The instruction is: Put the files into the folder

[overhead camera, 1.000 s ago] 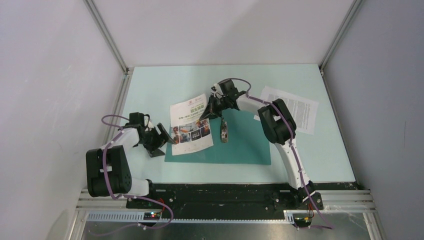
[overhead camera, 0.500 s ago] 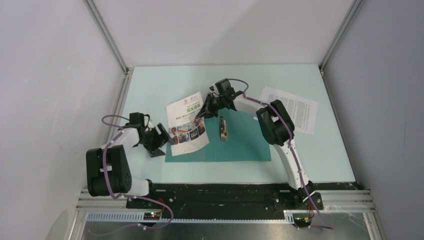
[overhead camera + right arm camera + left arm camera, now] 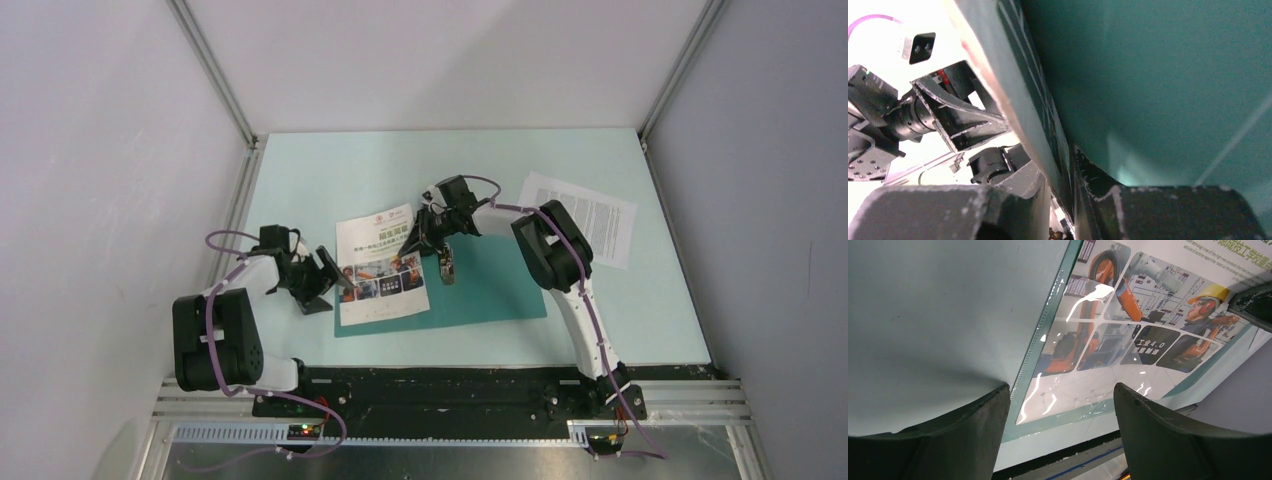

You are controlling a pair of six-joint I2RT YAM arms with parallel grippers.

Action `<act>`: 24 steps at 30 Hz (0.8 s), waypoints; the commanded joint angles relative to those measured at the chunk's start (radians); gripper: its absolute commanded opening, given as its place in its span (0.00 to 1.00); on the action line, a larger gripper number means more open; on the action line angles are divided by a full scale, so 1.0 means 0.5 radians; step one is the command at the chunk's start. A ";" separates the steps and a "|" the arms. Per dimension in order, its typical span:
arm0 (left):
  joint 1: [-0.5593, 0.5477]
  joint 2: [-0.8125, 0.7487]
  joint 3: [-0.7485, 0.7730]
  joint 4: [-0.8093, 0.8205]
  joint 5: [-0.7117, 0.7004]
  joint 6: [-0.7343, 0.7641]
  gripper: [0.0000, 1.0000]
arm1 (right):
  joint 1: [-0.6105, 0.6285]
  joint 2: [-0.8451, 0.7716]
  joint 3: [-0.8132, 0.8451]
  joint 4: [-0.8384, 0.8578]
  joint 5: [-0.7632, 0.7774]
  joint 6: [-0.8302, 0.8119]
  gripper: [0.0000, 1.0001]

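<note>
Right gripper (image 3: 1064, 165): pinches shut on a thin sheet edge, seen almost edge-on and hard to identify in the wrist view. From above, sits on the middle of the brochure page's right edge, so grips that page.

Left gripper (image 3: 1062, 390): spreads its fingers wide, clamps nothing, and hovers low at the near left edge of the same page.

Brochure page: lies face up over the left half of the folder (image 3: 490, 285), with glare streaking its photos. The shine belongs to a clear layer over the paper.

Folder: lies open and flat near the middle of the table (image 3: 330, 180), teal, with its right half bare and its left edge partly covered by the left gripper from above.

Metal clip (image 3: 447, 266): stands along the spine, just right of the brochure, too small for detail.

Text sheet (image 3: 590, 217): lies outside the folder, far right on the table, partly cut off by the right arm.
</note>
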 commanded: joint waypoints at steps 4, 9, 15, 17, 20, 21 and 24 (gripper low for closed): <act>-0.036 0.070 -0.119 0.038 -0.150 0.070 0.83 | -0.006 -0.088 0.113 0.015 -0.190 -0.153 0.01; -0.035 0.084 -0.145 0.060 -0.150 0.050 0.83 | 0.002 -0.220 0.021 -0.001 -0.091 -0.083 0.00; -0.039 0.187 -0.151 0.100 -0.109 -0.032 0.84 | 0.042 -0.344 -0.174 -0.024 -0.019 -0.046 0.00; -0.050 0.226 -0.141 0.124 -0.068 -0.072 0.83 | 0.052 -0.363 -0.217 -0.052 -0.007 -0.081 0.00; -0.081 0.246 -0.132 0.141 -0.051 -0.114 0.84 | 0.089 -0.384 -0.267 -0.100 -0.003 -0.124 0.00; -0.096 0.254 -0.131 0.143 -0.050 -0.116 0.84 | 0.110 -0.388 -0.276 -0.104 -0.018 -0.132 0.00; -0.112 0.265 -0.129 0.156 -0.043 -0.146 0.84 | 0.145 -0.372 -0.308 -0.135 -0.032 -0.162 0.00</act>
